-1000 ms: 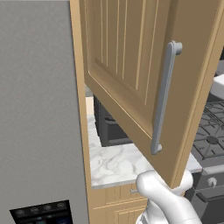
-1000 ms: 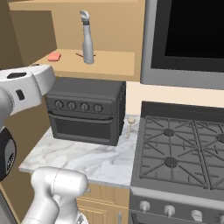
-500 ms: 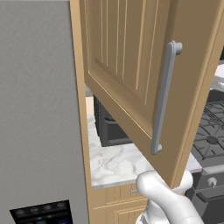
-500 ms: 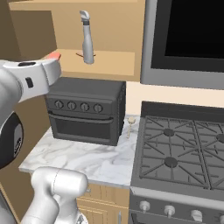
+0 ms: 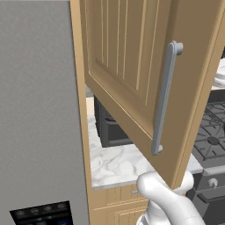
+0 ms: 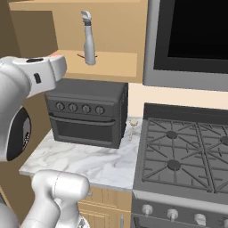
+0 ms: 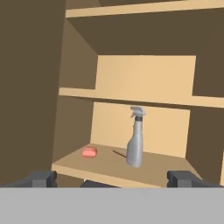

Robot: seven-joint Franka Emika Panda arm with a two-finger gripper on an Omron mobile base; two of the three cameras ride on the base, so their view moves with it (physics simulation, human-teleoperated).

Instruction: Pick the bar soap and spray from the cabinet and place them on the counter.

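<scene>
Soap lies flat at the left of the bottom shelf in the hand view, a small pink bar, set back from the shelf's front edge. Spray stands upright to its right, about mid-shelf, well apart from the soap; grey bottle, trigger head on top. Gripper faces into the cabinet, jaws wide apart, nothing between them, short of both items. Door swung open in the left base view, grey handle on it. In the right base view the spray sits on the shelf above a dark toaster oven; white marble counter below, stove to the right, a small object on the counter by the oven, too small to tell what.

Handling, my guess: soap is light, rigid, probably slippery and low-profile, so take it across the narrow width, fingers low to the shelf. Spray is light, tall, tippy; take it at the body below the neck, not the trigger. Neither looks fragile. Counter space in front of the oven looks like the place to set them.
</scene>
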